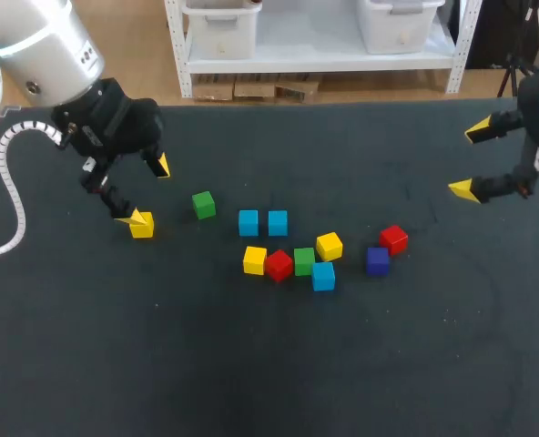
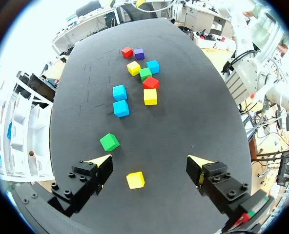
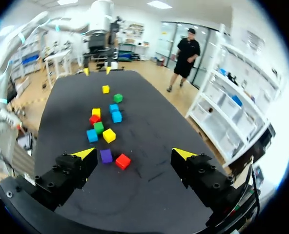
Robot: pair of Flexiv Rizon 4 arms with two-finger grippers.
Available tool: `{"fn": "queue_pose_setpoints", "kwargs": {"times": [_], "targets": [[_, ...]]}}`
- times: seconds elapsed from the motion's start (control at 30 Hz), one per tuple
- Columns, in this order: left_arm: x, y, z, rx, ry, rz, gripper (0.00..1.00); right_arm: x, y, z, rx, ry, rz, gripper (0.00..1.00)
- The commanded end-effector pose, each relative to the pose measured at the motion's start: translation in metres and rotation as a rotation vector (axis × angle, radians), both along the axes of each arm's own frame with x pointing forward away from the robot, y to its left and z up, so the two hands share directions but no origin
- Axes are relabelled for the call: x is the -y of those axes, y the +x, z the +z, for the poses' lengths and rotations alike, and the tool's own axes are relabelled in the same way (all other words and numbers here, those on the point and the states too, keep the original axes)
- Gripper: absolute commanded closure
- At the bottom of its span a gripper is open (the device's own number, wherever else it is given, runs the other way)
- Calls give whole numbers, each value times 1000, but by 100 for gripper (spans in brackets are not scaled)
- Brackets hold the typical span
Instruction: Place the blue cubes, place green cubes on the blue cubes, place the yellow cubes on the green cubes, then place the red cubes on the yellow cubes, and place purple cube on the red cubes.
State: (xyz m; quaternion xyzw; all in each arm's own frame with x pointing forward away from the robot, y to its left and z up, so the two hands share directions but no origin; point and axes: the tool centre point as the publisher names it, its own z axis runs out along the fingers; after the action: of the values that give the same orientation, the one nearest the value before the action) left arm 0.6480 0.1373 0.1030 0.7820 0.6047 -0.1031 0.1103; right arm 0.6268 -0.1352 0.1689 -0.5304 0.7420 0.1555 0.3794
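Nothing is stacked yet, and every cube lies single on the bench [image 1: 251, 364]. The left fingers [image 1: 163, 166] stand wide open well above a lone yellow cube [image 1: 142, 225], touching and gripping nothing. Next come a green cube [image 1: 204, 204], two blue cubes [image 1: 249, 222] side by side, seemingly the base, and a mixed cluster [image 1: 304, 260]. Beyond those lie the purple cube [image 1: 378, 260] and a red cube [image 1: 394, 238]. The right fingers [image 1: 477, 130] hang wide open and empty, well apart.
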Motion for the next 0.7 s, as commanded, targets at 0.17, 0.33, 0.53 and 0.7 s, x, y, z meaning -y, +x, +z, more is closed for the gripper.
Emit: {"fn": "queue_pose_setpoints", "kwargs": {"times": [0.17, 0.33, 0.53, 0.7], "targets": [[-1, 1, 0, -1, 0, -2, 0, 6, 2, 1, -237, -150, 903, 0], [-1, 1, 0, -1, 0, -2, 0, 6, 2, 1, -237, -150, 903, 0], [-1, 1, 0, -1, 0, -2, 0, 3, 3, -6, -260, -210, 867, 0], [-1, 1, 0, -1, 0, -2, 0, -18, -5, -24, -271, -261, 770, 0]]}}
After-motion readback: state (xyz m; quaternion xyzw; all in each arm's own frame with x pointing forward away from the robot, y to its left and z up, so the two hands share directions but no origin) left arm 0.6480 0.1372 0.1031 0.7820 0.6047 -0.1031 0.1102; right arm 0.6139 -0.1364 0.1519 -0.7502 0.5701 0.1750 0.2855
